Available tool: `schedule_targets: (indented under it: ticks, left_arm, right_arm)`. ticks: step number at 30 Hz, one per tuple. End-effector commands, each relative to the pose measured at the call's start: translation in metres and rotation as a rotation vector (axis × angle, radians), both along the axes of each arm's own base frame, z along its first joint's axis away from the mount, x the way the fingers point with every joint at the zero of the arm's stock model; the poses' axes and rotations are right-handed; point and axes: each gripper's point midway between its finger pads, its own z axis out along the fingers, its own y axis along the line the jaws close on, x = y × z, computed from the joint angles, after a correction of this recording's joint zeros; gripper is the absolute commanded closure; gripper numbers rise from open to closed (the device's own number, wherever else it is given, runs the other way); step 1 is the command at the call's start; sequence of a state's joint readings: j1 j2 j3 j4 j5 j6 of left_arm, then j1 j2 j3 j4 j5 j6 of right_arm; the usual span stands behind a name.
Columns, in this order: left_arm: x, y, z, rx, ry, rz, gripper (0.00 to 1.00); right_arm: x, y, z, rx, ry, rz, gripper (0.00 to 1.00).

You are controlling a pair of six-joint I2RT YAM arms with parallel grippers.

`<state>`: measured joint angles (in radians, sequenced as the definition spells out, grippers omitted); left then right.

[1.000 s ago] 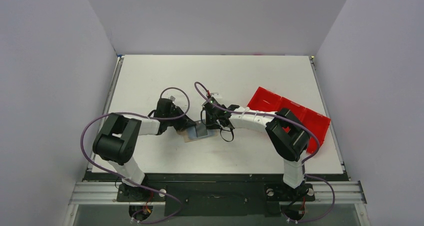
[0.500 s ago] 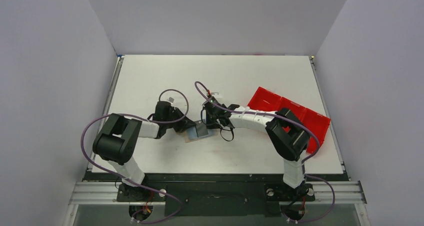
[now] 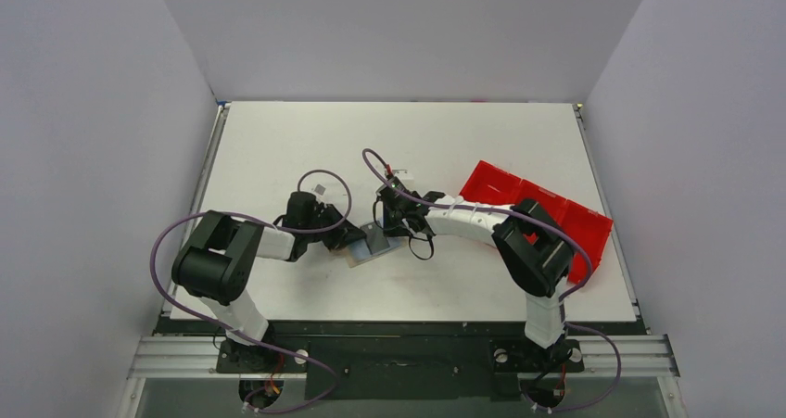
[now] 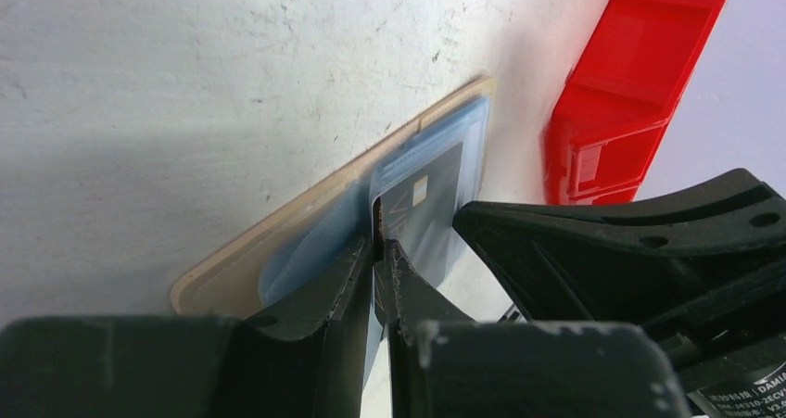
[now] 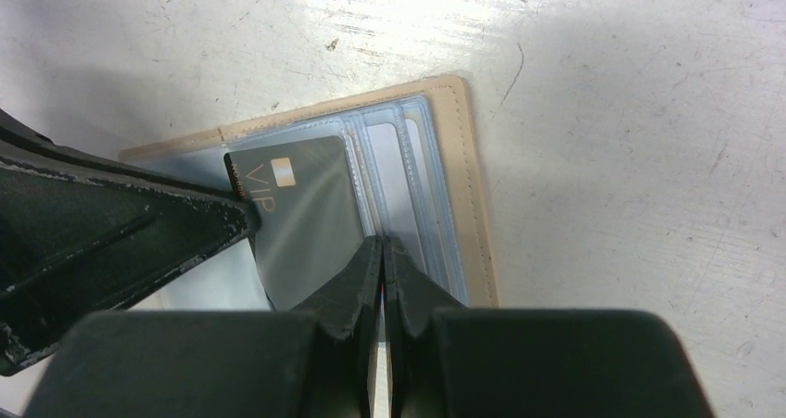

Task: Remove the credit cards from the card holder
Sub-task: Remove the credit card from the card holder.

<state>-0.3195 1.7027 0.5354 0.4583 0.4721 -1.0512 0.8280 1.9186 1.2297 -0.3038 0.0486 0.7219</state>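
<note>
- Centrally on the white table (image 3: 278,140): card holder (image 5: 475,196), lying open and flat, with a tan border framing a fan of clear plastic sleeves (image 5: 408,186).
- Inside the holder: one dark grey card (image 5: 301,209) marked "VIP", with a small gold chip, lying askew over the sleeves with its upper corner lifted.
- Elsewhere in the sleeves: pale bluish layers; cannot tell whether more cards sit in them.
- Left gripper (image 4: 380,248): low at the holder's left side, fingers drawn to a narrow slit and pinching the edge of the dark grey card near its corner.
- Right gripper (image 5: 382,247): fingers pressed fully together with nothing between them, tips down on the holder just beside the card's lower right edge.
- Far right, well apart from the holder: red compartment tray (image 3: 487,184), partly hidden by the right arm; contents not discernible.
</note>
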Motion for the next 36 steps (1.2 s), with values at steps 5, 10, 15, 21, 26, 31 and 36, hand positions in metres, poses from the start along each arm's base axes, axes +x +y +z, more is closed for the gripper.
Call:
schedule_targets:
  ticks: [5,10,15,21,26,31,36]
  left_arm:
    - [-0.004,-0.015,0.018,-0.077,-0.042,-0.065,0.94]
    - [-0.005,-0.014,0.016,-0.080,-0.033,-0.061,1.00]
    - [-0.005,-0.009,0.013,-0.075,-0.021,-0.044,1.00]
    - [-0.003,0.007,0.003,-0.003,0.009,-0.033,1.00]
    - [-0.005,0.013,0.002,0.026,0.015,-0.040,1.00]
    - [-0.007,0.014,0.000,0.027,0.017,-0.049,1.00]
    - [-0.007,0.017,-0.001,0.038,0.025,-0.047,1.00]
  right_arm:
    - [-0.019,-0.052,-0.058,-0.231,0.107,-0.032,1.00]
    - [-0.020,-0.053,-0.059,-0.236,0.109,-0.033,1.00]
    - [-0.019,-0.058,-0.061,-0.250,0.110,-0.048,1.00]
    - [-0.015,-0.078,-0.062,-0.270,0.113,-0.098,1.00]
    - [-0.014,-0.085,-0.063,-0.278,0.116,-0.112,1.00]
    - [-0.013,-0.083,-0.064,-0.272,0.118,-0.111,1.00]
    - [-0.014,-0.084,-0.066,-0.276,0.119,-0.113,1.00]
